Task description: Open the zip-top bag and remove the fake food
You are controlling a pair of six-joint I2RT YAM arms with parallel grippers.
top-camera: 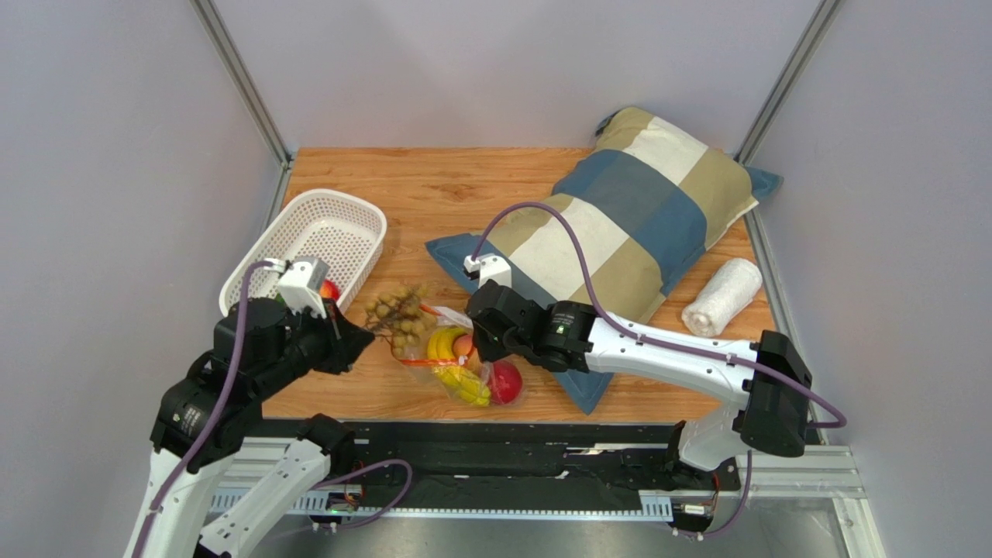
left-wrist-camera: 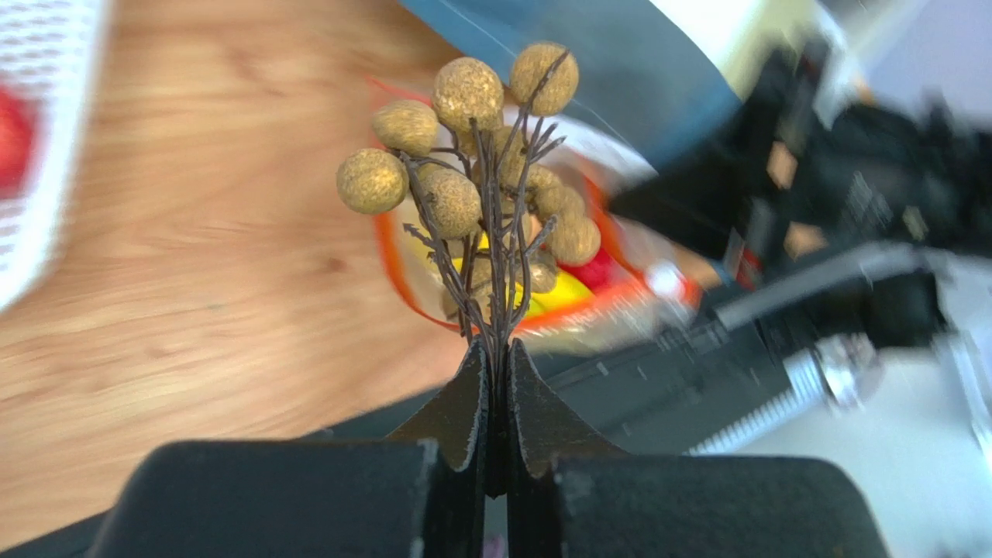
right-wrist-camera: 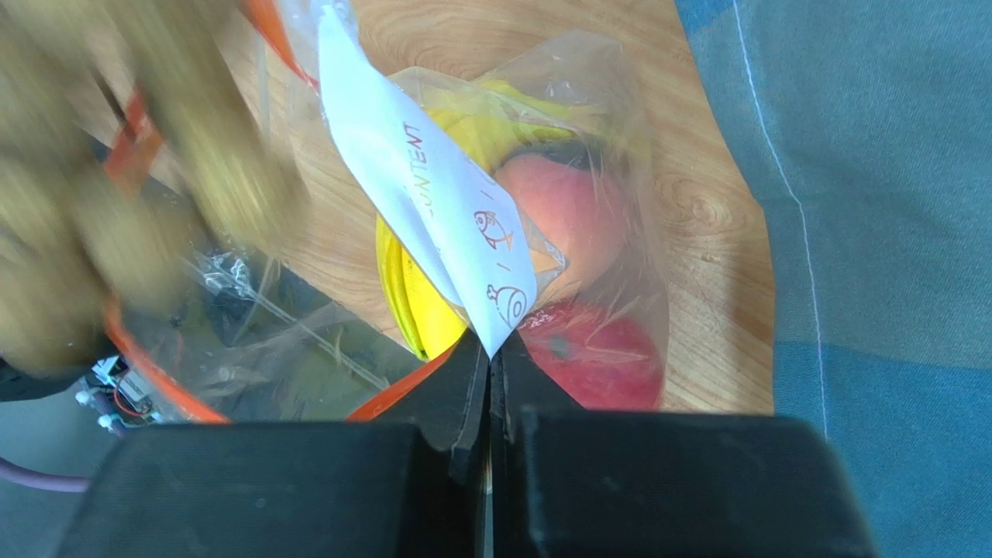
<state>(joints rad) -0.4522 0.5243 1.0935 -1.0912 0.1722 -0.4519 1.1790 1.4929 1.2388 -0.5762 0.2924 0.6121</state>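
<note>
The clear zip-top bag (top-camera: 460, 355) with its orange-red zipper strip lies open on the wood near the front edge. Inside it are a yellow banana (right-wrist-camera: 466, 233), a peach (right-wrist-camera: 565, 209) and a red apple (right-wrist-camera: 600, 360). My right gripper (right-wrist-camera: 490, 349) is shut on the bag's mouth edge at the white label (right-wrist-camera: 431, 186). My left gripper (left-wrist-camera: 497, 355) is shut on the stem of the brownish grape bunch (left-wrist-camera: 483, 151), holding it outside the bag, just left of its mouth; in the top view the bunch (top-camera: 396, 312) hangs between bag and basket.
A white mesh basket (top-camera: 305, 238) stands at the left with a red fruit (top-camera: 331, 290) at its near end. A patchwork pillow (top-camera: 617, 215) lies at the right, a rolled white towel (top-camera: 722, 297) beside it. The black rail runs along the front edge.
</note>
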